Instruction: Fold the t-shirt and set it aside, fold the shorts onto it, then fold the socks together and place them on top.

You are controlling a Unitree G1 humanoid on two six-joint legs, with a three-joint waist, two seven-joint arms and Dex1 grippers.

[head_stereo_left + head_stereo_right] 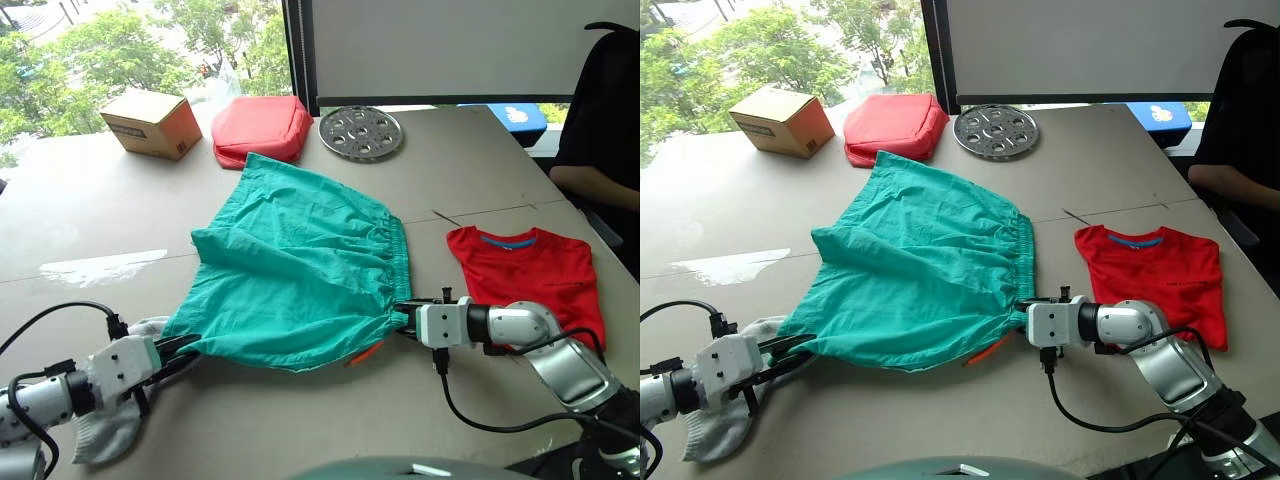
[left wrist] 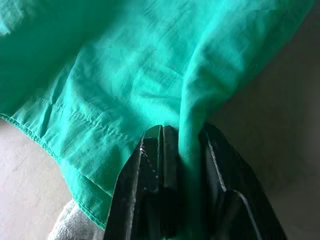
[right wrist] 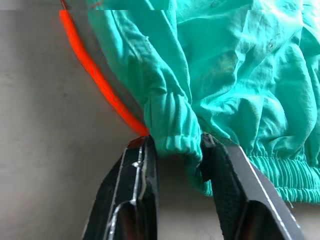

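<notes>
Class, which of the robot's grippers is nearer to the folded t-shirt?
Right. The right gripper grips the shorts beside the t-shirt; the left gripper holds their far end.

Both arms are low over the bench and reaching inward toward each other. The left gripper (image 1: 185, 352) points toward the robot's right, its two black fingers (image 2: 155, 165) pinched on a fold of the shorts (image 1: 300, 270) at the hem corner. The right gripper (image 1: 405, 318) points the opposite way, forearm angled in from the right with the elbow bent, fingers (image 3: 220, 165) clamped on the gathered waistband end. Both wrists tilt downward, the left one's cable arching off to the left, the right one's hanging beneath it.
</notes>
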